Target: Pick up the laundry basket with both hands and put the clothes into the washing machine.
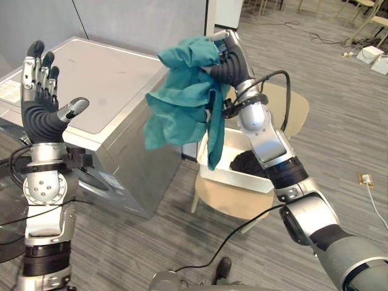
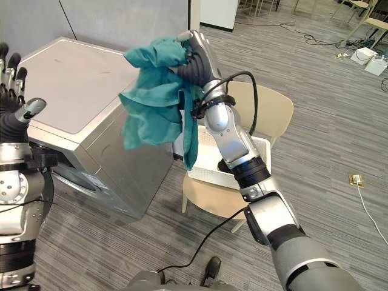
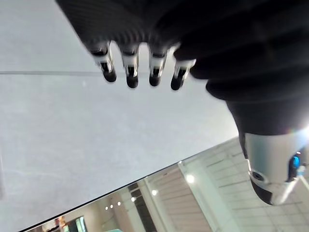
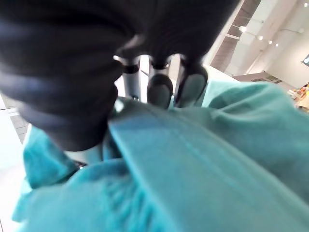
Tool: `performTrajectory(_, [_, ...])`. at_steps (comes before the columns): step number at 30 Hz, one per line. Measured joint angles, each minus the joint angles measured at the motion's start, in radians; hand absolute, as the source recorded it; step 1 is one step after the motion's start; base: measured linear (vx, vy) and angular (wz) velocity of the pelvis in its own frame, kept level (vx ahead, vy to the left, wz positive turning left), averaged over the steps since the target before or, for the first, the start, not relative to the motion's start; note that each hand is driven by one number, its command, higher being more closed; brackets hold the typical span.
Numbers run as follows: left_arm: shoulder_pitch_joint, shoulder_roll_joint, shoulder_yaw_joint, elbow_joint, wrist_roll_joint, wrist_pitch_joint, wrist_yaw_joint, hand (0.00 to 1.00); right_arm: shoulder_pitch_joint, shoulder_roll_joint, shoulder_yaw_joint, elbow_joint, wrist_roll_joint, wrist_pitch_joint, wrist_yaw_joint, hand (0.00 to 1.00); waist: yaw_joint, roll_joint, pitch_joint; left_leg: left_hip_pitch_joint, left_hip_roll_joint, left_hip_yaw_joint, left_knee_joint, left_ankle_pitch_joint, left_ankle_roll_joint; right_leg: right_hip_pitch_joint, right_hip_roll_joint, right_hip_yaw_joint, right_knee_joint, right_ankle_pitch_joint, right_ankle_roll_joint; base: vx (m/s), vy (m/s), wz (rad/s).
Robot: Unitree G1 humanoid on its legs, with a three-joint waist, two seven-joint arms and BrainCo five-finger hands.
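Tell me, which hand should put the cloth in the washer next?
Probably the left hand, taking it from the right: the right hand is shut on the teal cloth, held up beside the washer. The left hand is open, raised and holds nothing.

A tan chair [image 1: 225, 197] with a rounded back stands on a floor [image 1: 339, 121] of grey wood-look planks, before a plain grey wall [image 1: 121, 24]. To its right, a small floor socket [image 1: 365, 179] lies on the planks with a white cable [image 1: 379, 209] trailing toward the near edge. Farther back, white boxes [image 1: 371, 56] sit on the floor near pale furniture legs [image 1: 364, 12], and a thin dark cable [image 1: 291, 25] runs across the boards beside a white panel [image 2: 218, 11]. Overhead, round ceiling lights [image 3: 190, 179] glow.
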Motion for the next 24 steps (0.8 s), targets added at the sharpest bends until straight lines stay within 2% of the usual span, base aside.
performTrajectory(2, [-0.021, 0.061, -0.081, 0.085, -0.029, 0.01, -0.05, 0.0, 0.006, -0.025, 0.016, -0.009, 0.025, -0.002, 0.003, 1.0, -0.001, 0.013, -0.016, 0.001, -0.002, -0.001, -0.005, 0.0, 0.0, -0.001, -0.001, -0.001, 0.003, 0.0, 0.0, 0.03, 0.089, 0.01])
performTrajectory(4, [-0.069, 0.164, -0.203, 0.176, -0.076, 0.04, -0.125, 0.0, 0.019, -0.038, 0.019, -0.071, 0.053, -0.01, 0.006, 1.0, -0.006, 0.015, -0.017, 0.002, -0.003, -0.001, -0.01, 0.003, 0.0, -0.002, -0.002, 0.0, 0.003, 0.0, 0.0, 0.02, 0.082, 0.0])
performTrajectory(7, [-0.105, 0.208, -0.272, 0.227, -0.15, 0.078, -0.192, 0.0, 0.023, -0.044, 0.048, -0.094, 0.069, -0.029, 0.006, 1.0, -0.024, 0.015, -0.018, 0.003, -0.005, 0.004, -0.011, 0.003, 0.0, -0.003, -0.003, 0.012, 0.003, 0.001, 0.002, 0.0, 0.083, -0.08])
performTrajectory(10, [-0.155, 0.24, -0.348, 0.263, -0.241, 0.11, -0.252, 0.0, 0.023, -0.049, 0.095, -0.099, 0.089, -0.038, 0.014, 1.0, -0.026, 0.014, -0.018, 0.0, -0.007, 0.022, -0.012, 0.003, 0.0, -0.019, -0.003, 0.036, 0.001, 0.007, 0.005, -0.01, 0.099, -0.19])
performTrajectory(13, [-0.185, 0.281, -0.421, 0.281, -0.264, 0.125, -0.255, 0.0, 0.023, -0.053, 0.145, -0.099, 0.09, -0.039, 0.016, 1.0, -0.026, 0.014, -0.018, -0.001, -0.008, 0.029, -0.012, 0.003, 0.0, -0.03, -0.001, 0.052, 0.0, 0.011, 0.004, 0.0, 0.068, -0.14])
performTrajectory(18, [-0.264, 0.268, -0.533, 0.334, -0.26, 0.132, -0.232, 0.0, 0.022, -0.06, 0.176, -0.121, 0.103, -0.039, 0.016, 1.0, -0.034, 0.013, -0.018, -0.008, -0.01, 0.03, -0.011, 0.003, 0.001, -0.038, -0.001, 0.055, 0.002, 0.016, 0.004, 0.01, 0.088, -0.03])
performTrajectory(21, [-0.293, 0.222, -0.534, 0.359, -0.261, 0.132, -0.195, 0.0, 0.019, -0.057, 0.178, -0.161, 0.118, -0.045, 0.016, 1.0, -0.048, 0.013, -0.018, -0.008, -0.01, 0.03, -0.011, 0.003, 0.001, -0.039, -0.001, 0.057, 0.002, 0.021, 0.003, 0.0, 0.093, -0.01])
performTrajectory(24, [-0.303, 0.211, -0.534, 0.36, -0.267, 0.132, -0.181, 0.0, -0.009, -0.046, 0.191, -0.162, 0.137, -0.045, 0.019, 1.0, -0.055, 0.01, -0.018, -0.01, -0.011, 0.037, -0.011, 0.003, 0.001, -0.045, -0.002, 0.071, 0.002, 0.026, 0.004, -0.02, 0.088, -0.1])
